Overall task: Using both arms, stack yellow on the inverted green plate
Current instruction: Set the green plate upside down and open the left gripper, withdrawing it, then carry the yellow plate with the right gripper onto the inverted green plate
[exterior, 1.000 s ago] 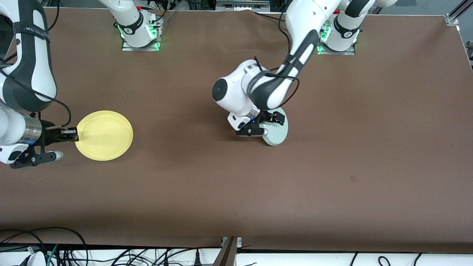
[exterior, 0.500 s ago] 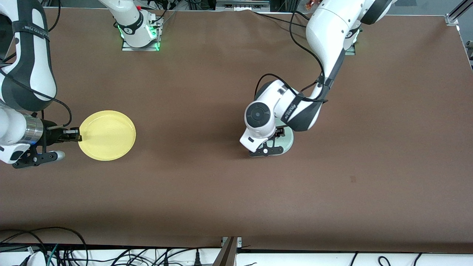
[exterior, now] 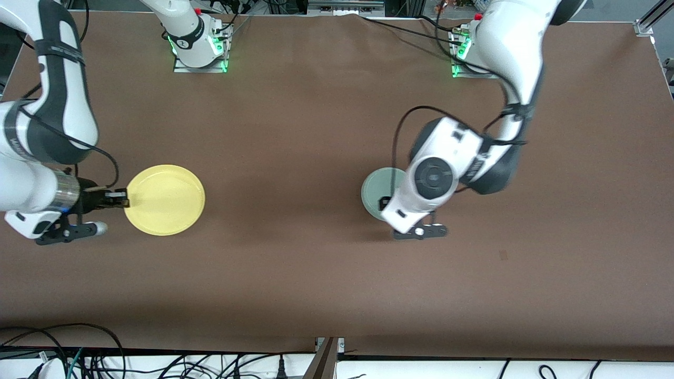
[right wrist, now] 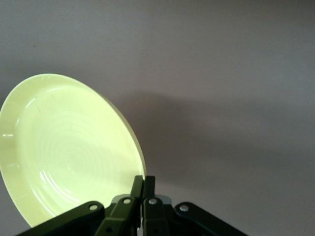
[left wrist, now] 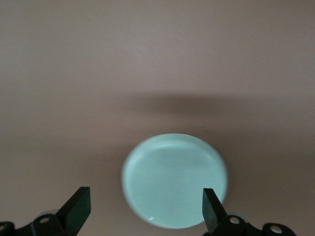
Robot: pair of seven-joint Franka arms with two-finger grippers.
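The yellow plate (exterior: pixel 165 199) sits toward the right arm's end of the table. My right gripper (exterior: pixel 124 199) is shut on its rim. In the right wrist view the plate (right wrist: pixel 69 157) tilts up from the shut gripper (right wrist: pixel 143 184). The green plate (exterior: pixel 380 190) lies flat on the table with its darker underside up, partly covered by my left arm's wrist (exterior: pixel 433 181). In the left wrist view my left gripper (left wrist: pixel 146 209) is open and empty above the green plate (left wrist: pixel 174 194). Its fingers are partly hidden in the front view.
The brown table (exterior: pixel 295 131) carries only the two plates. The arm bases (exterior: pixel 199 50) stand along the edge farthest from the front camera. Cables (exterior: pixel 79 352) lie along the nearest edge.
My left gripper has stayed open above the green plate, which now lies upside down, and has moved toward the left arm's end. My right gripper has carried the yellow plate a little toward the middle.
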